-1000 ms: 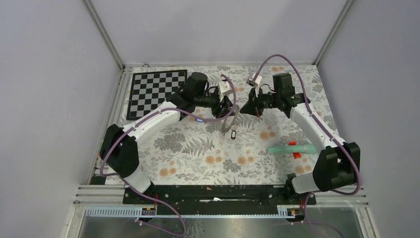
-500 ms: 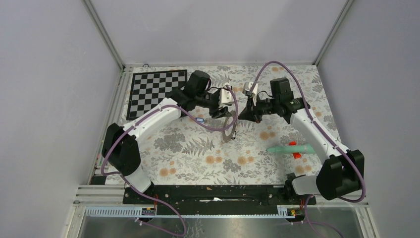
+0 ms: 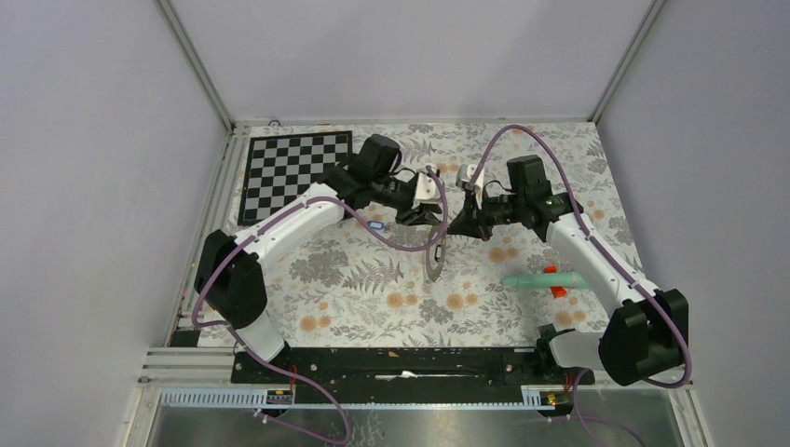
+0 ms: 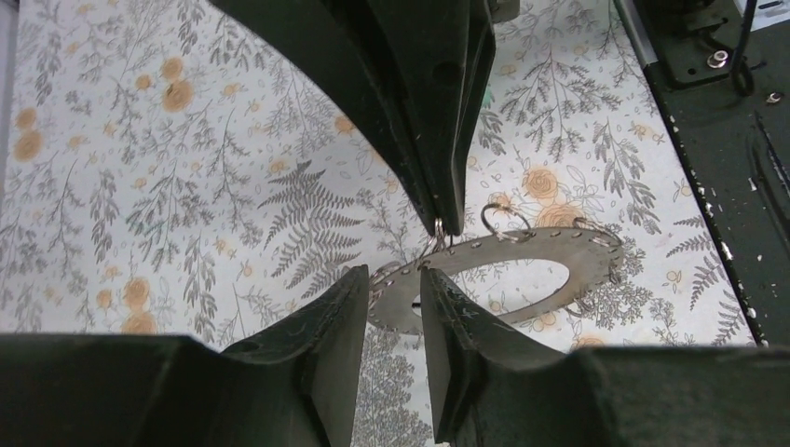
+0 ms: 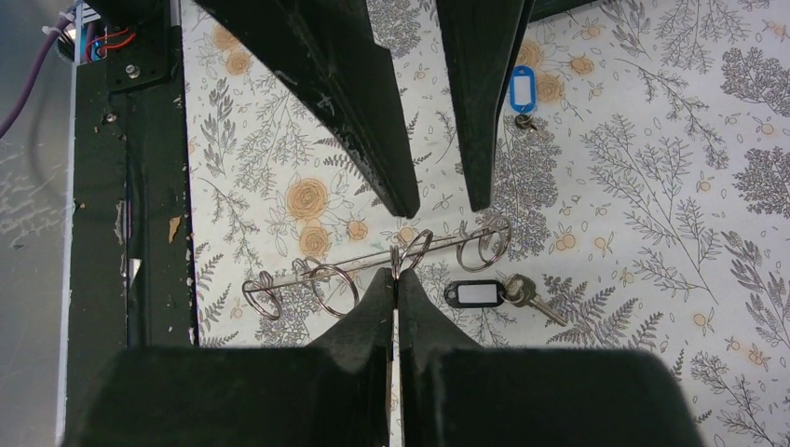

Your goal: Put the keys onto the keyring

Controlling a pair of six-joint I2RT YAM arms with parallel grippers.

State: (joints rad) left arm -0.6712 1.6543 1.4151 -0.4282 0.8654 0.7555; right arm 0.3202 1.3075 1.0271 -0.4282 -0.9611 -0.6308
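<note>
The floral-patterned table (image 3: pixel 354 298) carries everything; a black-and-white chequered board (image 3: pixel 296 172) lies flat at its 10 o'clock corner (going by the top view). The left arm (image 3: pixel 289 219) and the right arm (image 3: pixel 582 228) reach in from 7 and 5 o'clock and meet near the centre. A long teal stick (image 3: pixel 550 278) with a red piece (image 3: pixel 558 291) at its side lies at 4 o'clock, well apart from both hands.

The large flat dark-grey keyring hoop (image 3: pixel 435 263) is held up above the table between the hands, its rim edged with small wire loops (image 5: pixel 482 247). The right hand (image 5: pixel 395 277) is pinched closed on one of these loops. The left hand (image 4: pixel 394 284) has its fingers partly apart and empty, their tips just short of the hoop's rim.

Both keys lie on the table, off the hoop: the tiny key with the blue oblong tag (image 5: pixel 523 88) at 10 o'clock of the hoop; the tiny key with the black tag (image 5: pixel 473 294) just beneath it.
</note>
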